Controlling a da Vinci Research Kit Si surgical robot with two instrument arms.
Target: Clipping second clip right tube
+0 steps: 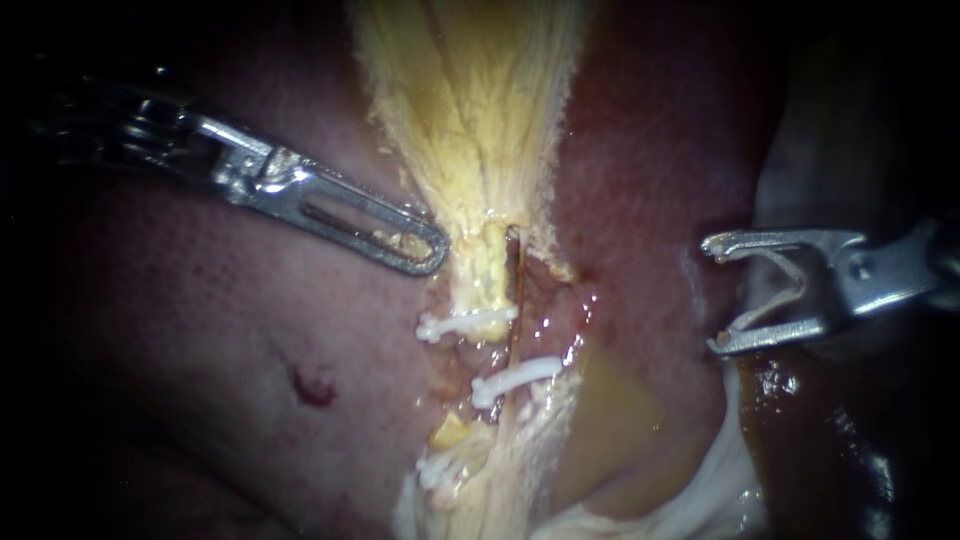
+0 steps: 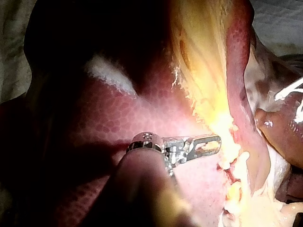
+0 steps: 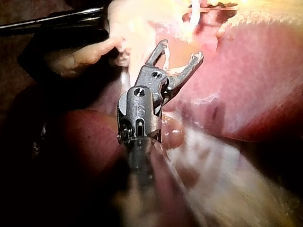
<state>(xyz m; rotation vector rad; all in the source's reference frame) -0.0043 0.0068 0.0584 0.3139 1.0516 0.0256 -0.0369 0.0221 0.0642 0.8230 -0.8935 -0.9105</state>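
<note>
My right silver hook-tipped instrument gaping, well off middle white clip; should be straddling thin dark tube squarely beside it. Left slotted silver instrument clenched, empty.

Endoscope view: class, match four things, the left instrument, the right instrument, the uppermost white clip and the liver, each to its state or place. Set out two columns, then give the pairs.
Column one
1. left instrument
2. right instrument
3. uppermost white clip
4. liver

Column two
a. jaws open, well clear of the yellow tube
b. carries a dark red spot
c. jaws shut, tip beside the yellow tissue
d. sits across the yellow tube

Pairs: 1-c, 2-a, 3-d, 4-b
</note>
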